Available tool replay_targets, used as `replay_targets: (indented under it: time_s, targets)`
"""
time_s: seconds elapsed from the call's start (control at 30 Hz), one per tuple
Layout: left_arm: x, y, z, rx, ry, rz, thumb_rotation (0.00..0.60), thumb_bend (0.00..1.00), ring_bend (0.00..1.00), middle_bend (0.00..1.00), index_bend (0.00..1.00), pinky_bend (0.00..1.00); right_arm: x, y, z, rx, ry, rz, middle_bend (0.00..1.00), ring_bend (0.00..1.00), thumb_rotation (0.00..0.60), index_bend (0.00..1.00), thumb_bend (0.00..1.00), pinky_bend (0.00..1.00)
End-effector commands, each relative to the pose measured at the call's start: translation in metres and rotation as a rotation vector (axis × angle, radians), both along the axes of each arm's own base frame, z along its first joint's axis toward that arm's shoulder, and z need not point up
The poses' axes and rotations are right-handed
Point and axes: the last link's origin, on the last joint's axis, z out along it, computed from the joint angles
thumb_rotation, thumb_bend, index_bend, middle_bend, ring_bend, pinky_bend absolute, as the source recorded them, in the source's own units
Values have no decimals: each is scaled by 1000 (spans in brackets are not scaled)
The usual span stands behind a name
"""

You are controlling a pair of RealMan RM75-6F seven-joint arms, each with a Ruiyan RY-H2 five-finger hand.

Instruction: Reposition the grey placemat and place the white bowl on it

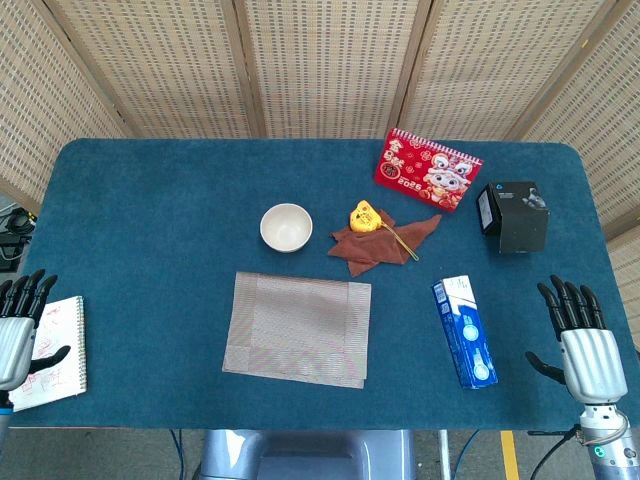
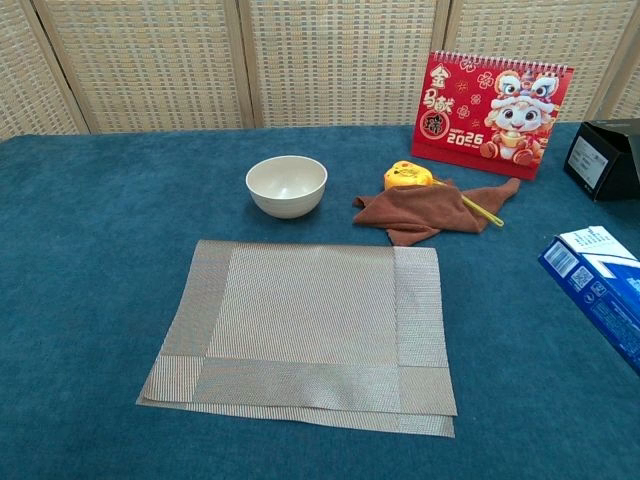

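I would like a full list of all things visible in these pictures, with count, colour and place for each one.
placemat: one, grey, near middle of the table
bowl: one, white, empty, just behind the placemat
cloth: one, brown, crumpled, right of the bowl
yellow toy: one, yellow, on the cloth; a thin yellow stick lies across the cloth from it
desk calendar: one, red, standing at the back, right of centre
black box: one, black, far right
blue carton: one, blue and white, lying flat, right of the placemat
notebook: one, white with red drawings, near left edge
table: one, blue cover
screen: woven, beige, behind the table
left hand: open, over the notebook
right hand: open, near right corner
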Motion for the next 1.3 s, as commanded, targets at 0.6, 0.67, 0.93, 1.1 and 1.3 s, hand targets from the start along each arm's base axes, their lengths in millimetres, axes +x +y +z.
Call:
replay_targets:
  time_s: [0.6, 0.67, 0.93, 1.1, 1.3]
  targets:
    - [1, 0, 0, -8, -3, -9, 600, 100, 0, 0, 0, 0, 0, 1, -2, 12, -5, -3, 0, 0, 600, 17, 92, 0]
    - [0, 1, 0, -6, -5, -4, 600, 100, 0, 0, 0, 0, 0, 1, -3, 14, -7, -8, 0, 0, 600, 17, 92, 0]
    - [0, 1, 0, -14, -6, 0, 600, 102, 0, 0, 0, 0, -2, 1, -4, 21, -17, -19, 0, 0, 600, 17, 92, 0]
    - [2, 4, -5, -28, -13, -7, 600, 102, 0, 0, 0, 0, 0, 2, -3, 20, -26, -11, 0, 0, 600, 17, 92, 0]
    - [9, 20, -17, -79, -7, -34, 600, 103, 0, 0, 0, 0, -1, 3, -2, 25, -45, -15, 0, 0, 600, 17, 92, 0]
